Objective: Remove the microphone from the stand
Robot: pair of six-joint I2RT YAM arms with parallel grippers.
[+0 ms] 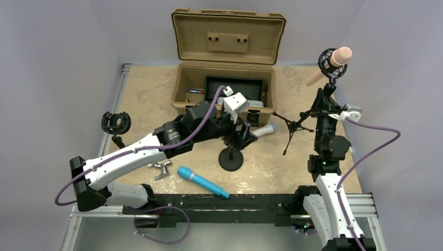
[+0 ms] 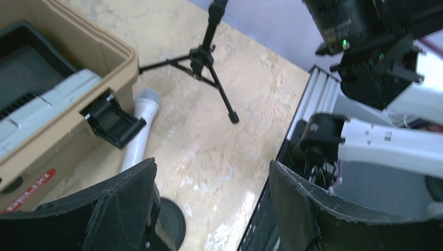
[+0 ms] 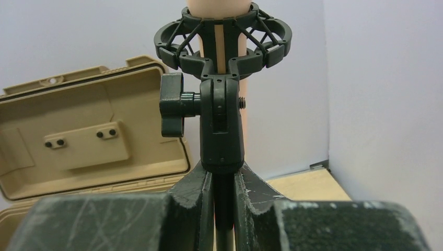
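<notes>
Beige mottled surface [image 1: 151, 89], pale lilac walls [image 1: 52, 52] around it. Pink microphone [image 1: 334, 61] sits in the shock mount atop the tripod stand [image 1: 295, 124], far right. Right gripper [image 3: 223, 183] clamped on stand pole; left gripper [image 2: 209, 178] spread wide near open tan case [image 1: 224, 31].

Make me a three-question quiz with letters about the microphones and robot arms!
1. Where is the blue microphone? A in the case; B lying on the table; C in a gripper.
2. What colour is the microphone in the tripod stand? A green; B pink; C black.
3. What is the right gripper doing? A closed on the tripod stand; B wide open; C holding a cable.
1 B, it lies flat there. 2 B, its body shows pink. 3 A, it pinches the stand's pole.
</notes>
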